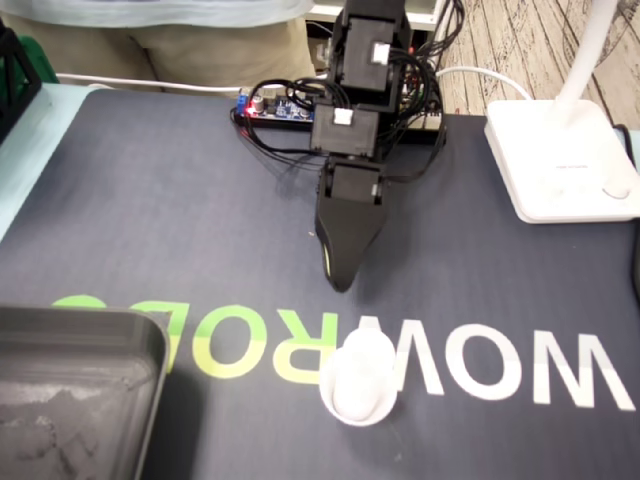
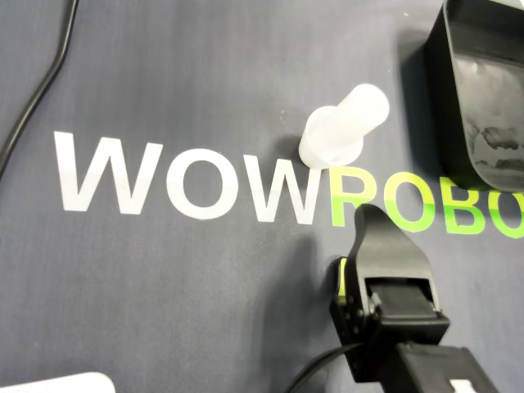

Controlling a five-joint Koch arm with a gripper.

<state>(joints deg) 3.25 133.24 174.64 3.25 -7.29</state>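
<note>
Approach is the step in hand: the gripper [image 1: 340, 282] is poised over the dark mat [image 1: 150, 220], nose pointing at a white plastic cylinder [image 1: 362, 378]. The cylinder stands upright on its flared base at 6 o'clock from the tip in the fixed view, near but clearly apart. Only one black tip shows in either view, so I cannot tell whether the jaws are parted; it has hold of nothing that shows.

In the overhead view the cylinder sits at 11 o'clock from the tip, at the top edge of the lettering where white turns green. A dark tray [image 2: 442, 57] lies at 2 o'clock from it.

To do this well, I would spread the jaws wide before closing the gap, then shift toward 11 o'clock so the stem lies on the centreline. The approach should be level and above the flare, to grip the narrow stem. The piece looks light and tall, so a glancing touch from one finger could tip it; close slowly and evenly.
</note>
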